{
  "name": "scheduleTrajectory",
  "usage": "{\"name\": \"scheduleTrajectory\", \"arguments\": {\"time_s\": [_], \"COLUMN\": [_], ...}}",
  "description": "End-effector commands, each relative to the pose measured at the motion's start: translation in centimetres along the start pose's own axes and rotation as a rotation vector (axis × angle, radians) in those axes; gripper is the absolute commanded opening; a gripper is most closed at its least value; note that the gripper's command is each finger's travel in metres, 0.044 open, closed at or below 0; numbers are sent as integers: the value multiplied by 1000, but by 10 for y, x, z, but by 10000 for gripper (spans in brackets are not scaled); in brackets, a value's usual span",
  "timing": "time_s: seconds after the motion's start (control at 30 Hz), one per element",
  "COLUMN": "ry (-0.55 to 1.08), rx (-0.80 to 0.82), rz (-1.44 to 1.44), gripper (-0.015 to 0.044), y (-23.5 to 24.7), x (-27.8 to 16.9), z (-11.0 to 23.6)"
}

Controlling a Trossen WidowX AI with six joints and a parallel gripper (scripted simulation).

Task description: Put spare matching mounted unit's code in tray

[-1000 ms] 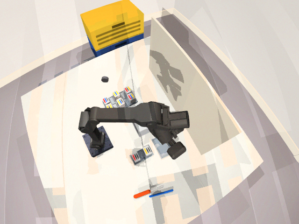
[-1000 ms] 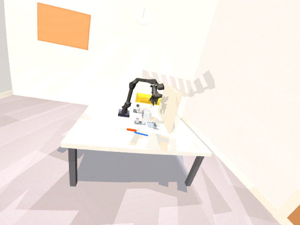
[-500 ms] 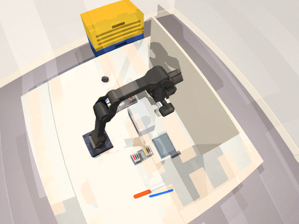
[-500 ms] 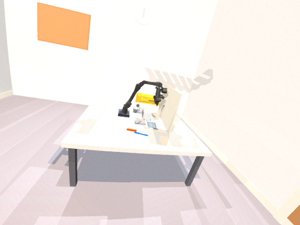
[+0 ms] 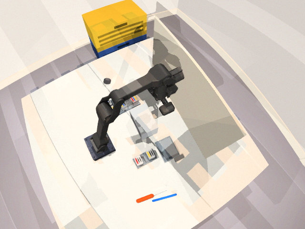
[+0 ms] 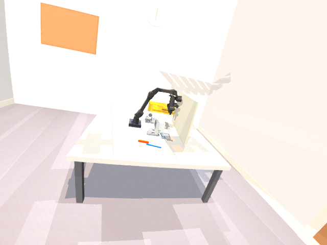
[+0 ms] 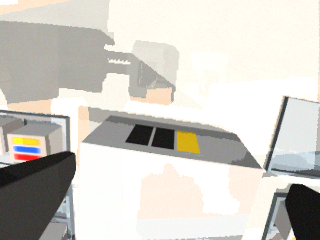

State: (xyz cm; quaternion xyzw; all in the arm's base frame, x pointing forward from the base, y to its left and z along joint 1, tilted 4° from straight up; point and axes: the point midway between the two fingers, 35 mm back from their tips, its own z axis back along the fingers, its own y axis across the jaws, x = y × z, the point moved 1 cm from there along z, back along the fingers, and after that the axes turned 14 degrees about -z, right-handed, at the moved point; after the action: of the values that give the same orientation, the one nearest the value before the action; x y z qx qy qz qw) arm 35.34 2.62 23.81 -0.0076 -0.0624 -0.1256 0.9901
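The mounted unit is a pale box in mid-table. In the wrist view its grey back face shows a code of two black bars and one yellow bar. My gripper is open and empty, above and behind the unit. The glassy grey tray is empty. Beside it a two-place rack holds a yellow-and-black striped spare and a red-and-black striped spare. The larger rack's spares, one with yellow, blue and red stripes, are partly hidden by my arm in the top view.
A tall beige board stands beyond the unit. A yellow and blue cabinet is at the back. An orange-handled screwdriver and a blue pen lie at the front. A small dark knob lies beyond my base.
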Motion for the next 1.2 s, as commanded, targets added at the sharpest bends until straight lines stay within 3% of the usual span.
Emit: {"name": "scheduleTrajectory", "arguments": {"time_s": [0.0, 0.27, 0.57, 0.73, 1.13, 1.17], "ry": [14, 14, 8, 6, 6, 6], "rx": [-1, -12, -56, -54, -54, -54], "rz": [-6, -151, -1071, -1564, -1582, -1582], "gripper": [440, 440, 440, 440, 440, 414], "y": [1, -23, -157, -206, -207, -207], "x": [0, 0, -40, -79, -81, -81], "z": [-3, -8, -40, -59, -59, -61]}}
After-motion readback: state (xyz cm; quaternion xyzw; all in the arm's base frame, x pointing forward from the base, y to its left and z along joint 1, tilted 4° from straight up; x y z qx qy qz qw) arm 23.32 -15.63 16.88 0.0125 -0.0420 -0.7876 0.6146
